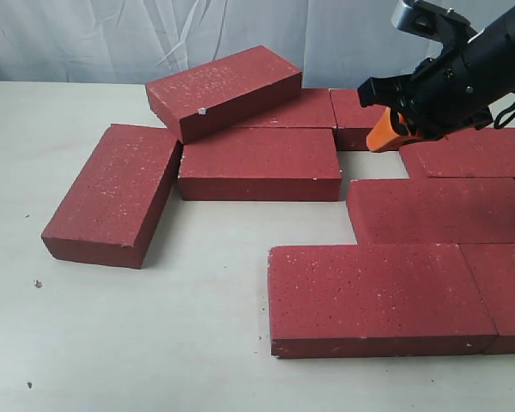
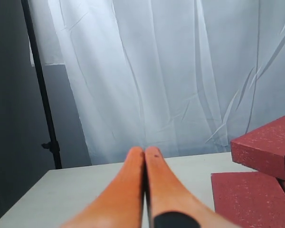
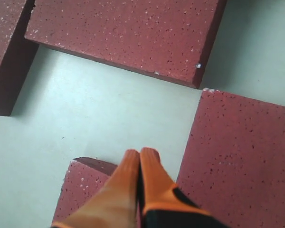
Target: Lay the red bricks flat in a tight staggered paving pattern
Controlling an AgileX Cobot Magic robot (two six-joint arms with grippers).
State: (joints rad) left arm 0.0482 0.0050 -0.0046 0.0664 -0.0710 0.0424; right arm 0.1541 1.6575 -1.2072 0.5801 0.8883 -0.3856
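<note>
The worktop carries the red bricks, most of them flat in rows on the right. A tilted brick leans on two others at the back, its long axis across the exterior view, to the left of the right fingers. These are pressed together and empty. The left fingers are likewise closed on nothing. The right arm seems nearer.

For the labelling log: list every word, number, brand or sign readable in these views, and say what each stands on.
None: no text can be read in any view.
Bricks: white specks and one small chip only, no lettering.
Right gripper and left gripper: plain orange and black, no marking shows.
Curtain: blank.
</note>
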